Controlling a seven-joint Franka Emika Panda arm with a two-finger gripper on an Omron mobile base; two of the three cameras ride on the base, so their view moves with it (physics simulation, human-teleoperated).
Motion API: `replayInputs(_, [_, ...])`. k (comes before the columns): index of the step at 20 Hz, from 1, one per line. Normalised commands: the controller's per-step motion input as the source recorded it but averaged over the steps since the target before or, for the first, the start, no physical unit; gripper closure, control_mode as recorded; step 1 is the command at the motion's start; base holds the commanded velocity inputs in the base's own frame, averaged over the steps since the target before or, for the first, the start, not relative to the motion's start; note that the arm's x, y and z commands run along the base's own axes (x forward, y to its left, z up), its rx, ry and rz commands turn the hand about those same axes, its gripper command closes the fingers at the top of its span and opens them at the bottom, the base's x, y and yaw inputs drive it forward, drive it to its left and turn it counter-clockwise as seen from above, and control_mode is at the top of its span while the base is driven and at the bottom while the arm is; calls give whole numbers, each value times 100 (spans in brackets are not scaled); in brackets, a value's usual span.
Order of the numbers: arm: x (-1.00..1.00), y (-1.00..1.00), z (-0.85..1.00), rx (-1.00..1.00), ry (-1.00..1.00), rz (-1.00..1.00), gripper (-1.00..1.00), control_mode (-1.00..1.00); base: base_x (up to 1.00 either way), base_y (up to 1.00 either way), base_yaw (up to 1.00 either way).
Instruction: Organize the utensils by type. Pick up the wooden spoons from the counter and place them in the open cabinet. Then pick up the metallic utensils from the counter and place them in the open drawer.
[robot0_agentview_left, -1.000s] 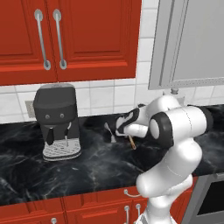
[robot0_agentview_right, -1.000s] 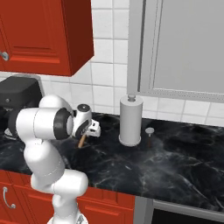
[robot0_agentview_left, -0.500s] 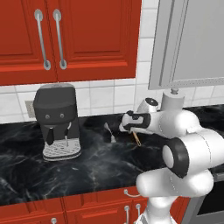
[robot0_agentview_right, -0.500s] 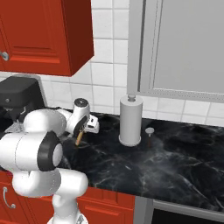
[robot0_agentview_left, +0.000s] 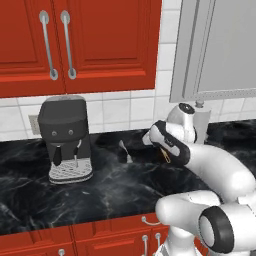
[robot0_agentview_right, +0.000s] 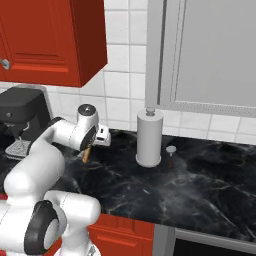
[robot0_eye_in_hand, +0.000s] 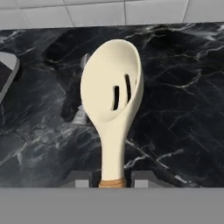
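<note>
Hand view: the gripper (robot0_eye_in_hand: 112, 180) pinches 1 wooden spoon (robot0_eye_in_hand: 113, 98) by its handle, bowl up in the middle of the frame, above the counter (robot0_eye_in_hand: 183, 109). It looks light, stiff and smooth, so a grip near the handle's end could let it swing.

Pale slotted wooden spoon (robot0_eye_in_hand: 113, 105) held above black counter (robot0_eye_in_hand: 183, 109).

no readable text, labels or signs
</note>
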Motion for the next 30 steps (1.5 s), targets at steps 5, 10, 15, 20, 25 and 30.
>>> replayInputs(5, [-72,-11,55,-1,-30,17,100,-100,0,0,0])
replayInputs(10, [-59,-2,60,-9,-31,25,100,-100,0,0,0])
replayInputs(15, [-31,0,58,-16,-14,28,100,-100,0,0,0])
replayInputs(20, [-16,0,59,-18,5,25,100,-100,0,0,0])
replayInputs(25, [-34,0,33,-25,0,21,100,-100,0,0,0])
replayInputs(30, [-40,0,9,-28,-2,5,100,-100,0,0,0])
